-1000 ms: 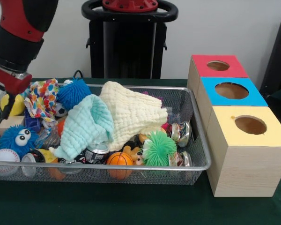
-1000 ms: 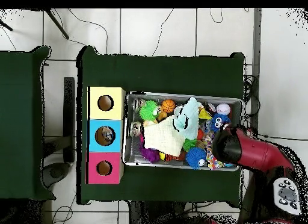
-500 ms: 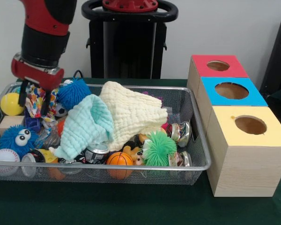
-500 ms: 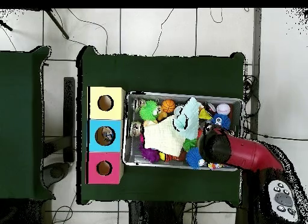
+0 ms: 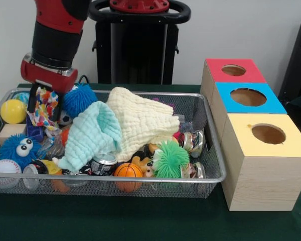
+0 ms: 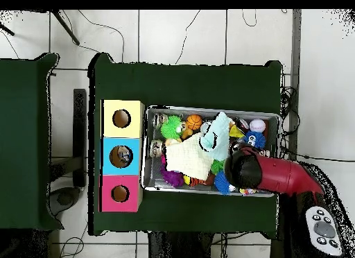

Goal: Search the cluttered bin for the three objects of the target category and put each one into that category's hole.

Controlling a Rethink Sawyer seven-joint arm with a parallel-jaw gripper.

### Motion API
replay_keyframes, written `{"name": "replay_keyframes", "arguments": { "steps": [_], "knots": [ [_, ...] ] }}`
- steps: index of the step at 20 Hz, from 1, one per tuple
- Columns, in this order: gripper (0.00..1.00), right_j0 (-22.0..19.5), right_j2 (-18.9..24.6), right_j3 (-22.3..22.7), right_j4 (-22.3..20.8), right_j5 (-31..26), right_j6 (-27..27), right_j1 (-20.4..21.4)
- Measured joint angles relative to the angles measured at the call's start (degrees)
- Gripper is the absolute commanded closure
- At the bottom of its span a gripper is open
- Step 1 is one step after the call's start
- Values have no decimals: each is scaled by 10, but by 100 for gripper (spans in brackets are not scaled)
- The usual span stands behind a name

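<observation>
The tool [image 5: 44, 103] has travelled right along the wire bin [image 5: 140, 179], now straddling the confetti-print cloth [image 5: 44, 108], fingers spread, nothing gripped; grasp appears imminent.

Full wire bin [image 5: 210, 150], three hole boxes
Red [image 5: 234, 70], blue [image 5: 248, 97], yellow box [image 5: 268, 134] in row just beside bin, holes up.

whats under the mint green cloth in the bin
Poking out below the mint green cloth are a drink can, an orange basketball and a yellow toy. Whatever lies under its middle is covered. Its right edge overlaps the cream cloth.
</observation>
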State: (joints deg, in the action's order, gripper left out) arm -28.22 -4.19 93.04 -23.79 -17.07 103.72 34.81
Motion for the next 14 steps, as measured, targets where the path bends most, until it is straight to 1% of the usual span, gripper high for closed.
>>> {"name": "replay_keyframes", "arguments": {
  "steps": [5,7,14],
  "knots": [
    [0,-21,1,-2,-27,1,0,-19],
    [0,-35,2,-6,-45,4,0,-40],
    [0,-44,2,-10,-61,17,0,-72]
  ]
}}
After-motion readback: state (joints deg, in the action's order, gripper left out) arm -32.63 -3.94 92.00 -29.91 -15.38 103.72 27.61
